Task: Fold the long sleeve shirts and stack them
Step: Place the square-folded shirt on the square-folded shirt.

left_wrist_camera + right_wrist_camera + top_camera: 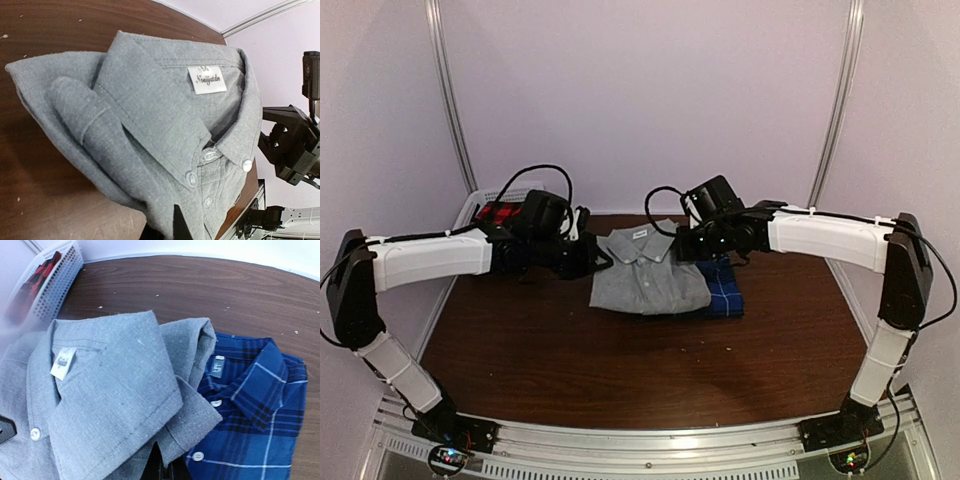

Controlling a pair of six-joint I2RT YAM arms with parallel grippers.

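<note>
At the far centre of the dark brown wood-grain table (pixel 570 350) (smooth, flecked with pale lint):

1. Light grey woven collared shirt (pixel 645 272): one. Soft, fine-textured fabric, folded into a rough rectangle with the collar toward the back wall. A white sewn-in label (pixel 207 79) sits inside the neck. Four pale round buttons (pixel 190 178) show in the left wrist view, two on the collar points and two on the placket. Its right edge lies over the item below.

2. Dark blue plaid collared shirt (pixel 725 290): one. Soft fabric with thin white lines, folded. It lies flat on the table, part of it under the grey one, with its right portion and collar exposed. Two white buttons are visible on its front.

3. White perforated plastic basket (pixel 470 207): one, at the rear left corner, well apart from the shirts. Contents: a red-and-black checked cloth (pixel 500 213).

4. Left gripper (pixel 598 258): one. Black, at the grey shirt's left edge, jaws together and pinching that fabric.

5. Right gripper (pixel 682 245): one. Black, at the grey shirt's right side near the collar, jaws together and nipping the grey cloth where it overlaps the plaid.
</note>
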